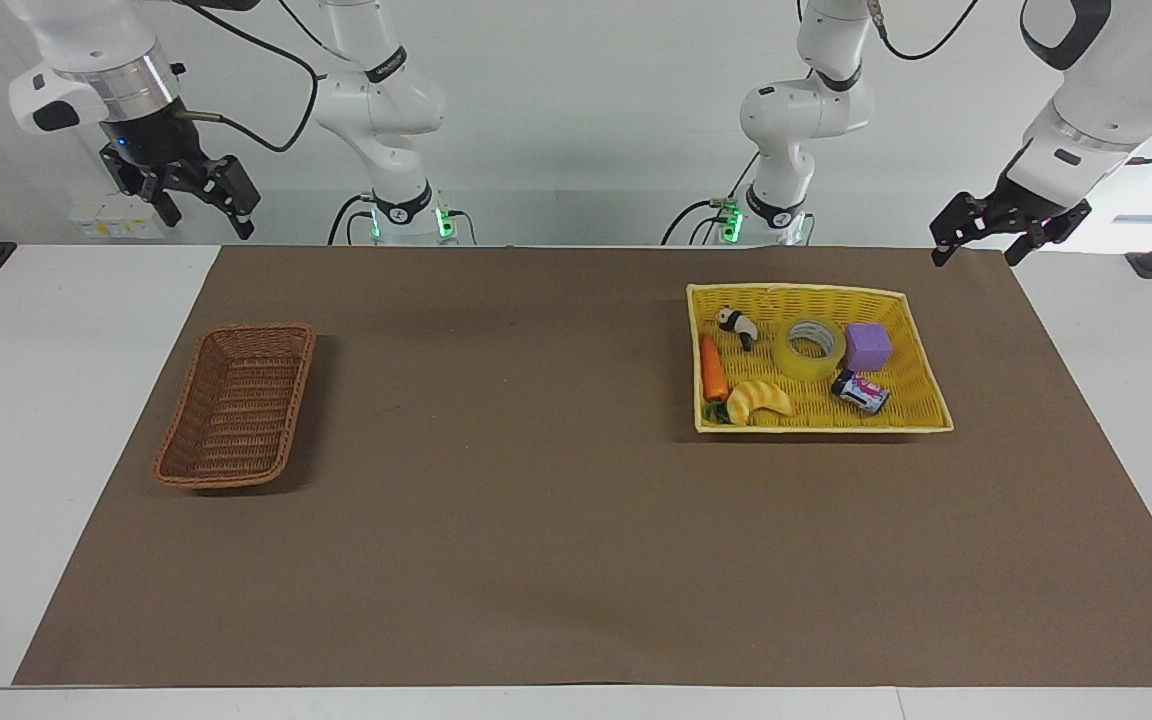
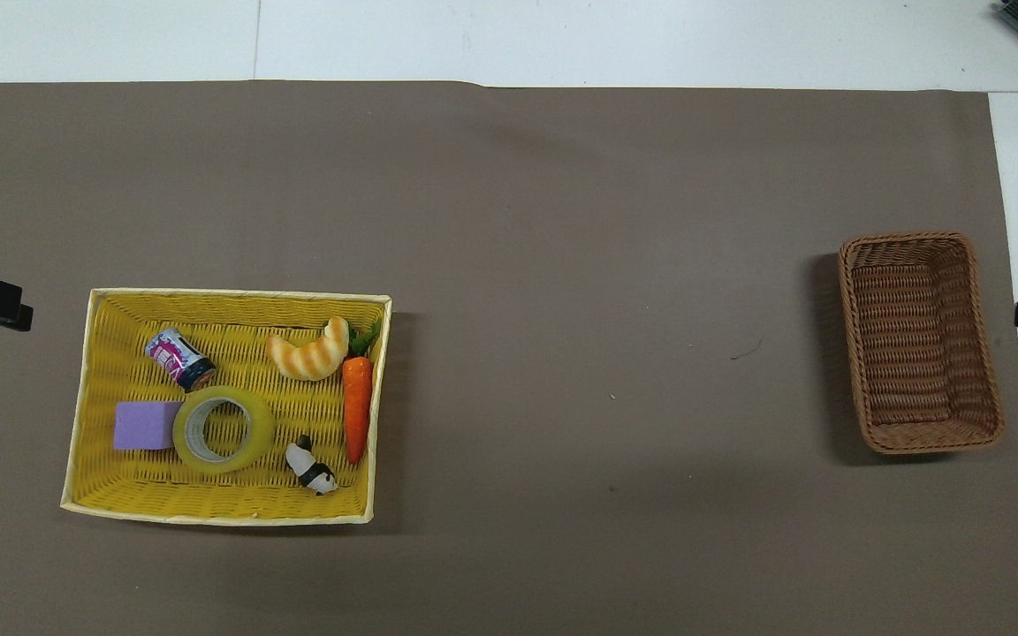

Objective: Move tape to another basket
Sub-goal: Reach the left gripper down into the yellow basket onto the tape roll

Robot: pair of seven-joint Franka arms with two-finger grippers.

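Note:
The roll of yellow tape (image 1: pixel 812 347) (image 2: pixel 224 429) lies flat in the yellow woven basket (image 1: pixel 921 345) (image 2: pixel 235 294), touching a purple block. The narrow brown wicker basket (image 1: pixel 236 405) (image 2: pixel 920 340) stands with nothing in it toward the right arm's end of the table. My left gripper (image 1: pixel 976 258) hangs open and holds nothing, above the middle of the mat's edge at the left arm's end, apart from the yellow basket. My right gripper (image 1: pixel 206 222) is open with nothing in it, raised well above the brown basket's end of the table.
Sharing the yellow basket with the tape are a purple block (image 2: pixel 145 425), a small can (image 2: pixel 180 359), a croissant toy (image 2: pixel 310 351), a carrot (image 2: pixel 356 408) and a panda figure (image 2: pixel 312 468). A brown mat (image 2: pixel 562 265) covers the table between the two baskets.

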